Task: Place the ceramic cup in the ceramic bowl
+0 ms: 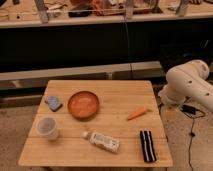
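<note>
I see the ceramic cup (47, 128) upright at the table's (120, 95) front left, apart from the ceramic bowl (83, 104) behind and to its right. A blue pad (53, 103) lies just left of the bowl. A white bottle-like package (104, 141) lies in front of it, with a carrot (137, 114) and a black striped strap (147, 145) further right. The white arm (187, 82) sits off the table's right edge. The gripper is out of view, so I cannot tell its state.
</note>
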Robot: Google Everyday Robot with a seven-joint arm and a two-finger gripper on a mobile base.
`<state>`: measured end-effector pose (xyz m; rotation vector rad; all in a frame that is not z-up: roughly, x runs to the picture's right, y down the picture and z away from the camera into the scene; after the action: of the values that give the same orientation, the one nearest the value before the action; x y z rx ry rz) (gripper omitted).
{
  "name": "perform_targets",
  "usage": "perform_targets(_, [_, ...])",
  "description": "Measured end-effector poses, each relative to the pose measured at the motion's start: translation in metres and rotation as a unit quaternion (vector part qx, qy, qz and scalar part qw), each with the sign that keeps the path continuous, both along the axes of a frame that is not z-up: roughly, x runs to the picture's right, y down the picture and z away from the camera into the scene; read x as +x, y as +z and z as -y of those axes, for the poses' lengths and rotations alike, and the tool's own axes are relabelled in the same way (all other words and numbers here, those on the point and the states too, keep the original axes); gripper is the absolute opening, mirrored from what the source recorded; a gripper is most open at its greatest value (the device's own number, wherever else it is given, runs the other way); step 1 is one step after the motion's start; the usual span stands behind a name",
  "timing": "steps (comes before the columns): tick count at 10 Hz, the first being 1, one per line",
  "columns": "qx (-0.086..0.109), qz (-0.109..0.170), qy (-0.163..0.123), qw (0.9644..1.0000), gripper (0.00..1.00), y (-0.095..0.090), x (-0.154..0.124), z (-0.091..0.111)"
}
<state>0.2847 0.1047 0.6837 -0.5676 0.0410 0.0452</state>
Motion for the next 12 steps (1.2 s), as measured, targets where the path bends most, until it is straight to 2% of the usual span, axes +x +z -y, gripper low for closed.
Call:
perform_targets(5, [0.001,0.000,-0.004,1.0000,0.80,0.000,-0.001,0.000])
perform_targets(6, [0.005,0.004,-0.014,0.9999,0.80,0.000,-0.008,0.003])
perform_targets(9, [0.014,0.021,-0.046,0.9986,0.80,0.002,-0.052,0.012])
perform_targets(12, [0.020,0.030,-0.073,0.9967,0.80,0.003,-0.070,0.021])
